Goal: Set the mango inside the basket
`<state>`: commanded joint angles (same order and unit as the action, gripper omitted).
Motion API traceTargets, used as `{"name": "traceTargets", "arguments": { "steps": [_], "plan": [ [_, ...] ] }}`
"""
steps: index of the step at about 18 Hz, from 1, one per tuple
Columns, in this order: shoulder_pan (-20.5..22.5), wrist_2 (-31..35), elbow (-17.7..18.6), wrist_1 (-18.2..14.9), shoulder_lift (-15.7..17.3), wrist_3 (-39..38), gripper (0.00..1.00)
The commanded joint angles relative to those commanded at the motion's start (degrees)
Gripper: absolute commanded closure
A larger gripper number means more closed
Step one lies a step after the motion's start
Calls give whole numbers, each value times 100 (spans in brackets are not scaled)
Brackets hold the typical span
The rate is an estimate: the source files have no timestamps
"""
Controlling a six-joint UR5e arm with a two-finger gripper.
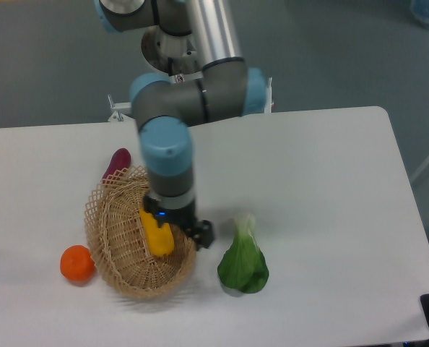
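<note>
The mango (157, 236) is seen inside the basket (113, 242), just below the claw (164, 220); it is not gripped, the fingers being open. If withdrawal snags the lattice rim, the basket could be dragged along with the arm.

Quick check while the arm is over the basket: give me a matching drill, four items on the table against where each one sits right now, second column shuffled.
Things:
1. mango
2. tangerine
3. purple eggplant
4. leafy green vegetable

Places:
A. on the table just outside the basket's far rim
B. on the table to the image-right of the basket
C. inside the basket, right under the gripper
D. on the table at the basket's image-left side

Pairs: 1-C, 2-D, 3-A, 4-B
</note>
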<state>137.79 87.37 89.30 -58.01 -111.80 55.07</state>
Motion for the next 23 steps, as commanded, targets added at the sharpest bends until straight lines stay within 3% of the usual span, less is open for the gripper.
{"name": "traceTargets", "arguments": {
  "steps": [4,19,23],
  "plan": [
    [624,-62,-80,-88,-44,766,0],
    [2233,-9,-282,-132,-518,3912,0],
    [2427,-18,-387,-123,-650,4081,0]
  ]
}}
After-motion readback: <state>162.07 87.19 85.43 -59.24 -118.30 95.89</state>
